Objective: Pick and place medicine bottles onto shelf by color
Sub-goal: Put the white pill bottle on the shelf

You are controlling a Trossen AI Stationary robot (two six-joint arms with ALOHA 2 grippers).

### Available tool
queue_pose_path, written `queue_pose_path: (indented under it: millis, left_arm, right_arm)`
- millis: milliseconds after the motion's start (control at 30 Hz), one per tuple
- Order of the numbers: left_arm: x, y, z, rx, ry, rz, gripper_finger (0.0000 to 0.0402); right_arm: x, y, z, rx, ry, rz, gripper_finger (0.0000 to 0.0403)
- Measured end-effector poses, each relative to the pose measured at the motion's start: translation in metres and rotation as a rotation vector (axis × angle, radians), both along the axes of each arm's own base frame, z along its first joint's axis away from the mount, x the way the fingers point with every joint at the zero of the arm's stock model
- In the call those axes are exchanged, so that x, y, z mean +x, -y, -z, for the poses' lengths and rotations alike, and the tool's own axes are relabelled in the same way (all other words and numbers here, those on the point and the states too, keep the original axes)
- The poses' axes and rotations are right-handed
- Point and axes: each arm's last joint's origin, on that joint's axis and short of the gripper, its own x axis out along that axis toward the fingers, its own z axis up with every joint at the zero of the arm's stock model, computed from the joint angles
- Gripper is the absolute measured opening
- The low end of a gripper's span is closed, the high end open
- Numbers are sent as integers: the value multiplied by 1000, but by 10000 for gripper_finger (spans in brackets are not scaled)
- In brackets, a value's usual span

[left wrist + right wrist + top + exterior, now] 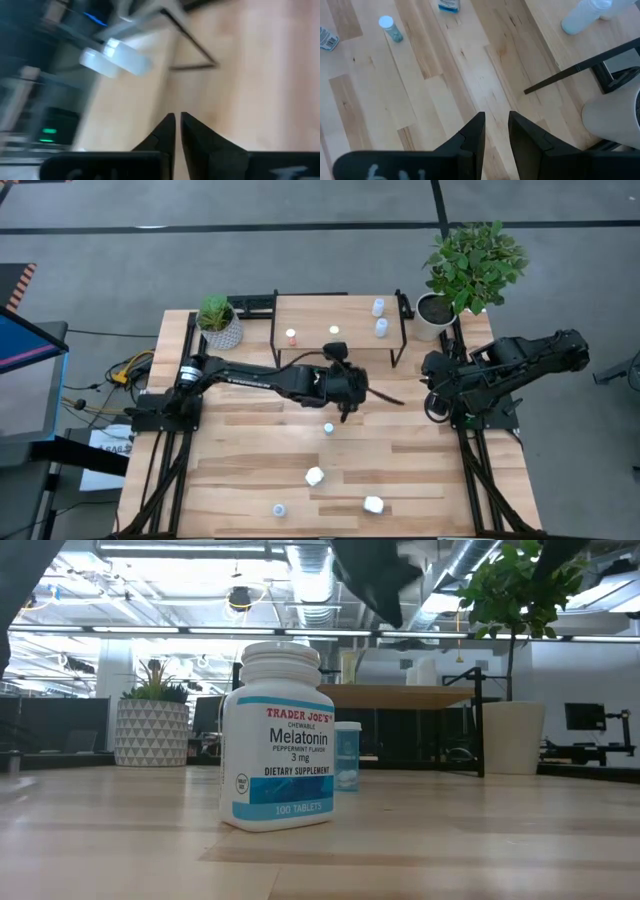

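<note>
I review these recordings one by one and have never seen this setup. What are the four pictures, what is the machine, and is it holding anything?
Two dark robot arms work at a wooden table. One picture looks straight down, one sits at tabletop height, and two look out from the arms' wrists. The left gripper reaches to mid-table just in front of the shelf, fingers nearly together, empty. The right gripper waits at the table's right edge, slightly open, empty. Four small bottles stand on the shelf; others, including a white melatonin bottle, remain on the table.
</note>
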Motion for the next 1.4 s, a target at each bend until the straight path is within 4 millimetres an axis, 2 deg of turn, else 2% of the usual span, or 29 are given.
queue_pose_path:
  millis: [200,333,400,533,733,833,1067,1233,1400]
  left_arm:
    - [-38,18,-24,-244,-294,21,77]
    - [-67,27,-31,-359,-542,1,110]
    - [-69,32,-32,-406,-535,42,122]
    - [-92,37,-42,-585,-617,215,134]
    - [-137,32,-39,-630,-597,114,133]
    - [-160,30,-29,-654,-519,72,132]
    - [-214,34,15,-823,-355,8,132]
    - [-237,45,46,-943,-232,-67,132]
    - [-246,63,69,-1054,-172,-110,132]
  right_arm:
    - [0,0,0,1,-1,-1,107]
    - [0,0,0,2,-1,-1,107]
    - [0,0,0,2,-1,-1,107]
    - [-1,0,0,10,-2,14,107]
    - [-3,0,2,46,-20,47,107]
    - [-3,0,2,48,-17,48,107]
    - [-3,0,2,52,-19,61,107]
    - [-4,0,2,51,-23,61,107]
    - [-3,0,2,52,-19,62,107]
